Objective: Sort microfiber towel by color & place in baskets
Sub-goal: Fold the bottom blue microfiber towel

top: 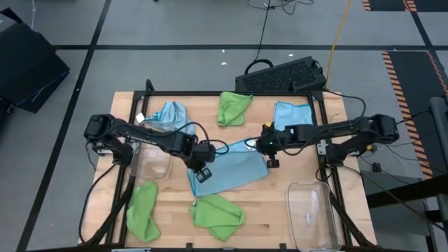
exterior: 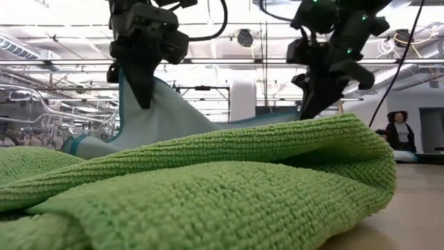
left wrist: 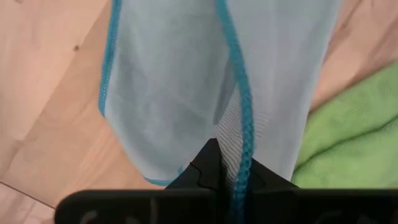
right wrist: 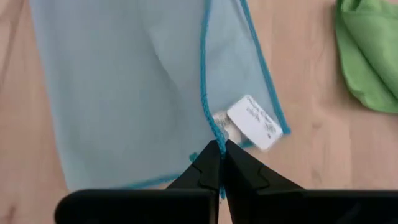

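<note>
thin blue towel [top: 227,170], teal stitched hem

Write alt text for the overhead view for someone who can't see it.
Both arms hold one light blue towel stretched between them mid-table, left gripper and right gripper shut on opposite edges. Green and blue towels lie around; two clear baskets sit empty.

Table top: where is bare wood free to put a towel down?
Bare wood lies between the green towel and the folded blue towel, also between the front green towel and the right basket. The middle is crowded: both grippers hold the spread blue towel.
</note>
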Robot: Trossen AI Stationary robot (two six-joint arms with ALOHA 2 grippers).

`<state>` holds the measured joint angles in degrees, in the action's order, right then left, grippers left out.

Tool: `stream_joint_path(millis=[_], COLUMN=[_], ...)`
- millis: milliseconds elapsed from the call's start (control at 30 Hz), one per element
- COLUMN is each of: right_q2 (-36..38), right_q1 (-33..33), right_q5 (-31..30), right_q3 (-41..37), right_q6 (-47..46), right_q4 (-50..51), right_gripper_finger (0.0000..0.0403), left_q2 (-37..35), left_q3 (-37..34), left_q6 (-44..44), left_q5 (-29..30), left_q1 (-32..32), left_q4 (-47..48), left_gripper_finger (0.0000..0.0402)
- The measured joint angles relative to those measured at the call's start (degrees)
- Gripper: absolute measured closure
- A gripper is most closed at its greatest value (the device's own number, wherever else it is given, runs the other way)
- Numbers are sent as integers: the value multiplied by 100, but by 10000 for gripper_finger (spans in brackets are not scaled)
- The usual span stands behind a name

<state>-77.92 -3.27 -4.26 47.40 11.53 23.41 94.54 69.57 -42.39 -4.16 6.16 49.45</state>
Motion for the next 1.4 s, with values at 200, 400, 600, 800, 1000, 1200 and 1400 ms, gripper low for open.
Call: stream_joint_path(millis=[200, 400, 600, 800, 1000, 1200, 1400], right_q2=[-480, -666, -978, -1288, -1330, -886, -275], right_q1=[-237, -408, -496, -577, -653, -607, -345], right_q5=[-31, -329, -316, -322, -345, -346, -288], right_q3=[0, 0, 2, 2, 2, 4, 4], right_q6=[115, 580, 715, 721, 787, 1068, 1128], right_q4=[-551, -694, -1233, -1359, -1380, -1187, -900], right_gripper_finger=[397, 396, 386, 344, 291, 254, 250], left_q2=[396, 981, 1120, 1047, 1054, 1056, 912], left_q3=[-21, -23, -25, -18, -23, -3, 8], left_q6=[-279, -531, -909, -1034, -1137, -1136, -951], left_q5=[-103, -252, -378, -275, -299, -525, -483], left_q1=[-57, -33, -35, -35, -35, -42, -35], left_q4=[102, 150, 129, 355, 491, 668, 864], left_gripper_finger=[394, 394, 394, 394, 386, 316, 241])
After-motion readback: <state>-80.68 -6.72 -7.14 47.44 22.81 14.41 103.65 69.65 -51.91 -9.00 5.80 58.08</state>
